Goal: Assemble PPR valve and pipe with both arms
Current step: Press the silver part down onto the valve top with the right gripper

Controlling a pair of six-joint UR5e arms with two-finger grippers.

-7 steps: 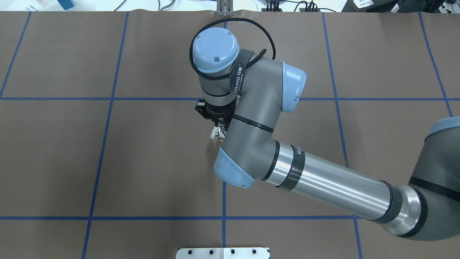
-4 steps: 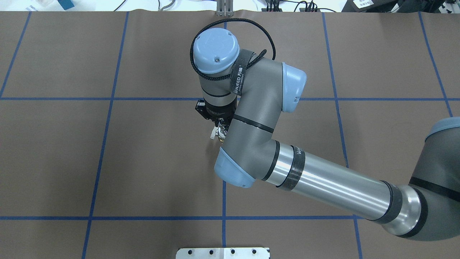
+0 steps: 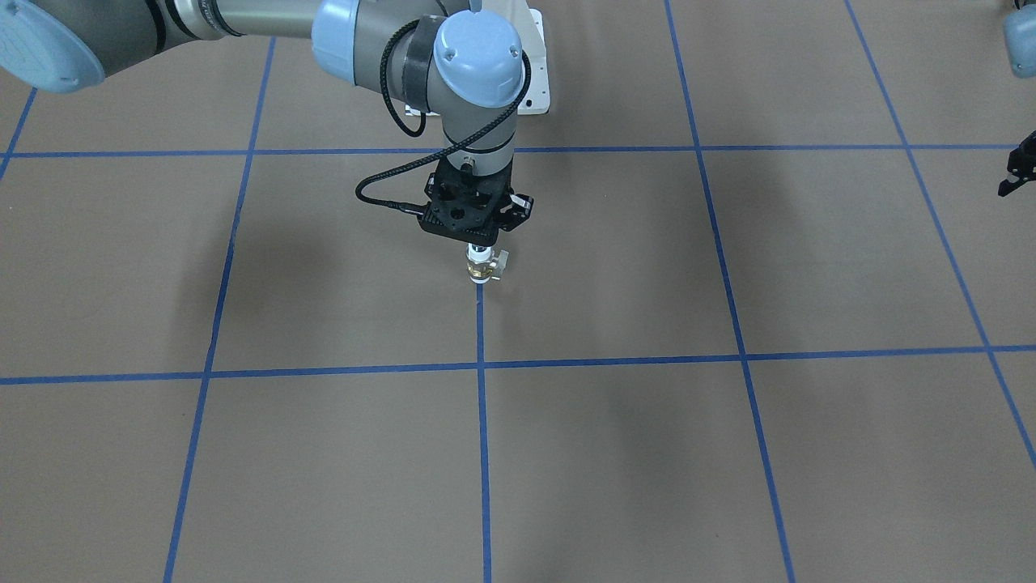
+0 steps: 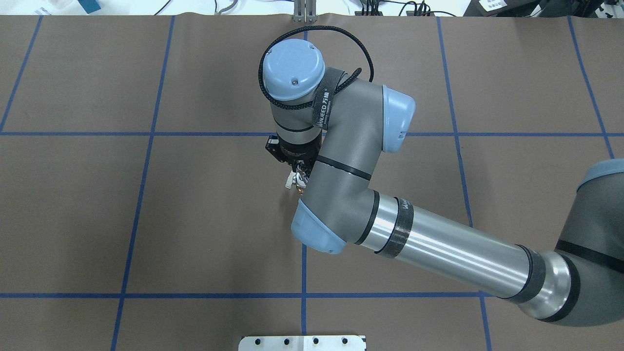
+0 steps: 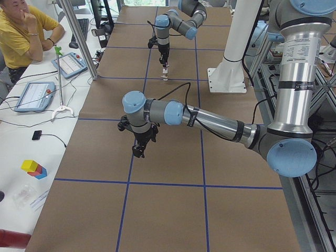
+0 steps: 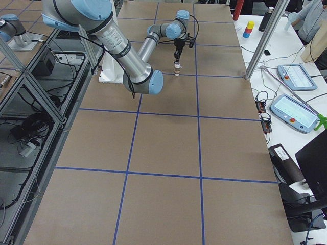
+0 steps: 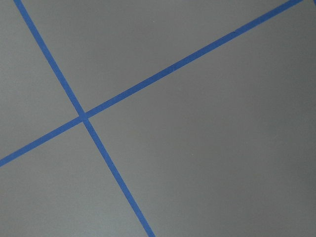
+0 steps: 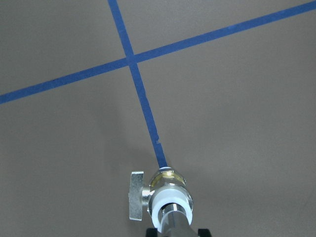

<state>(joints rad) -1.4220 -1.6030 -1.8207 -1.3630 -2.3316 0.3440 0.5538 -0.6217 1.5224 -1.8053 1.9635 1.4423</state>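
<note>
My right gripper [image 3: 479, 245] points straight down near the table's middle and is shut on the pipe [image 8: 172, 221], a grey metal stub that stands in the open top of the PPR valve [image 8: 167, 193]. The valve is upright, with a white ring, a brass band and its side handle [image 8: 136, 194] to the left, at the end of a blue tape line. It also shows in the front-facing view [image 3: 483, 269] and the overhead view [image 4: 295, 180]. My left gripper [image 5: 137, 149] hangs empty over bare table far to the side; it is open.
Brown table cover [image 4: 204, 219] with a grid of blue tape lines [image 4: 303, 295]. The white pedestal base [image 4: 302, 342] sits at the robot's edge. A person [image 5: 21, 31] sits at a side desk with tablets [image 5: 31, 95] beyond the far edge.
My right wrist has not noticeably moved and its cable loop looks the same. The valve stays in the same spot.
</note>
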